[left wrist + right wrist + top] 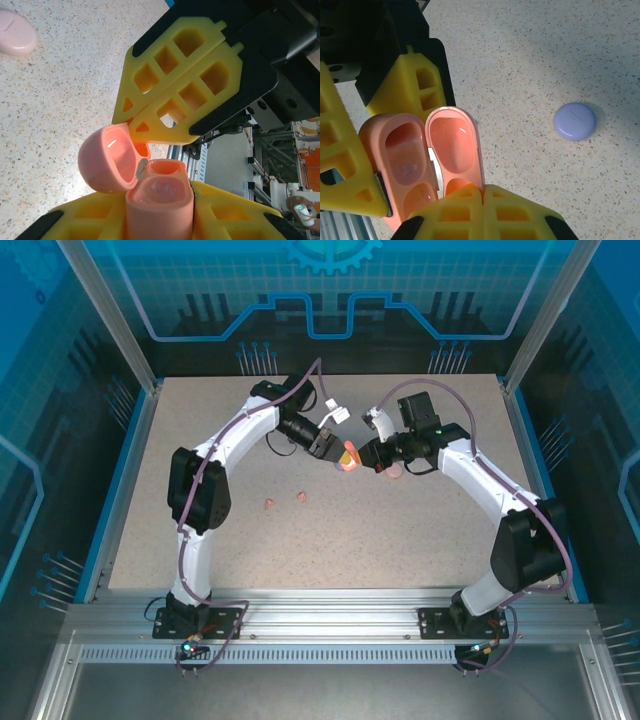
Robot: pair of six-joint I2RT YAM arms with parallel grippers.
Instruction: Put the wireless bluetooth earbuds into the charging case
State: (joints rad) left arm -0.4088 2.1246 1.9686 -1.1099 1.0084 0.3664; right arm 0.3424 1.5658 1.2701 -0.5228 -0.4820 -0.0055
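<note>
Your main risk is the coral case (160, 200) twisting or popping loose. The left tool (326, 447) clamps the case body narrowly between its yellow fingers and holds it in the air above the counter (545, 60). That smooth, rounded shell gives the pads little to bite on. The right tool (482, 197) is fully closed and carries nothing; its joined tips press against the rim of the open lid (454, 145). Push harder there and you could lever the case out of the left grip or strain the hinge. Draw the tips away and the lid may swing shut over the wells. Both wells look empty, though the glossy glare inside makes that hard to be sure of. Neither tool is free to pick anything up, since one is taken by the case and the other by the lid, so whichever you release, watch how the case reacts. The coral earbuds (268, 503) lie close together on the counter, well apart from both tools, toward the near edge and to the left of them. A pink case (15, 32) and a purple case (575, 121) also lie on the counter, both closed; don't mistake either for your target.
</note>
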